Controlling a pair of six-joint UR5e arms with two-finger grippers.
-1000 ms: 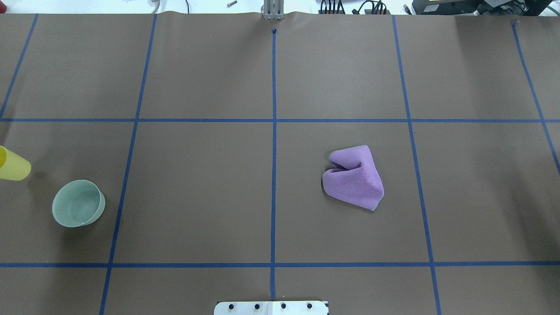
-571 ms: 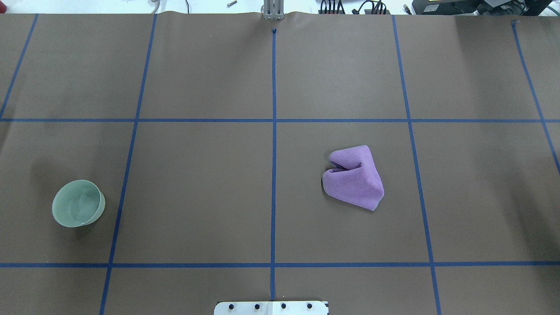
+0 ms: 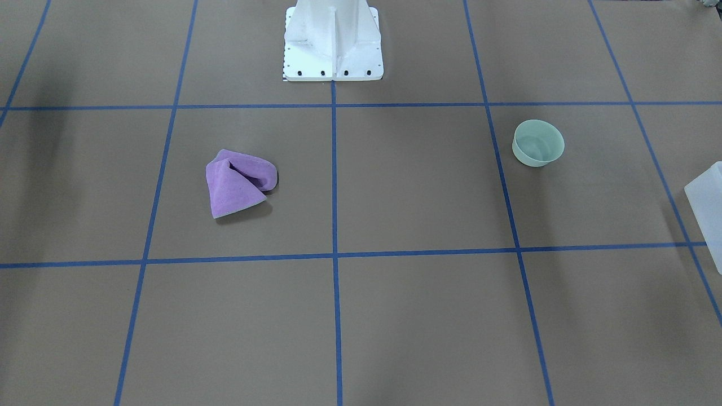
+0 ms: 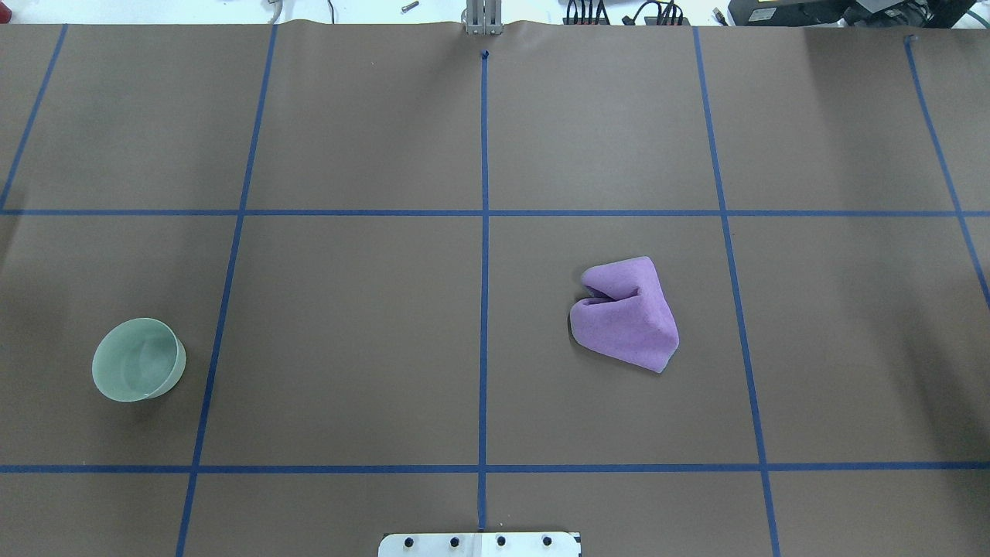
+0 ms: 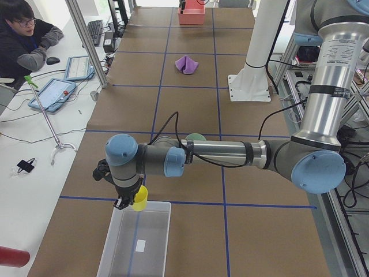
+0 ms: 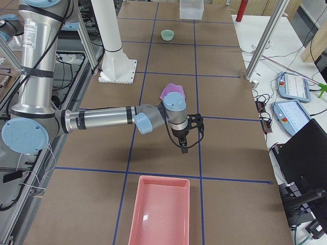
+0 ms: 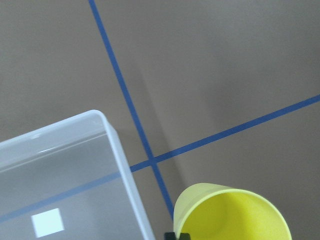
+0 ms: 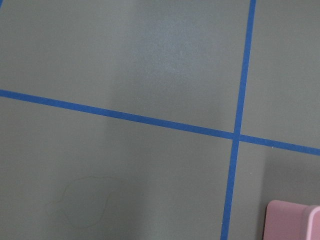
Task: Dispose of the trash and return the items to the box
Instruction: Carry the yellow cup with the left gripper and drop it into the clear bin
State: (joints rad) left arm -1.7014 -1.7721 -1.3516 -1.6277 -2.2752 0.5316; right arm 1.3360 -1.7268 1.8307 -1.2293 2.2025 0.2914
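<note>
Yellow cup [image 5: 139,198] has left the overhead view, where it showed at the left edge a second ago; it is now carried clear of the worktop in the left gripper [image 5: 128,201], whose fingers are closed on its rim; cup upright, mouth up.
Box [image 5: 166,231] stands at the worktop's left end; the wrist view puts the cup just beside the box's inner corner, over the tape cross, not yet above the opening; judgement: a little more travel towards the left end is needed before release, else the cup lands outside.
Mint-green bowl [image 4: 139,360] unmoved, near the left end on the robot's side; second item, not yet returned.
Purple cloth [image 4: 625,317] unmoved, right of the centre line.
Right gripper [image 6: 185,143] hovers between cloth and pink tray [image 6: 161,209]; cannot tell whether its jaws are apart.
</note>
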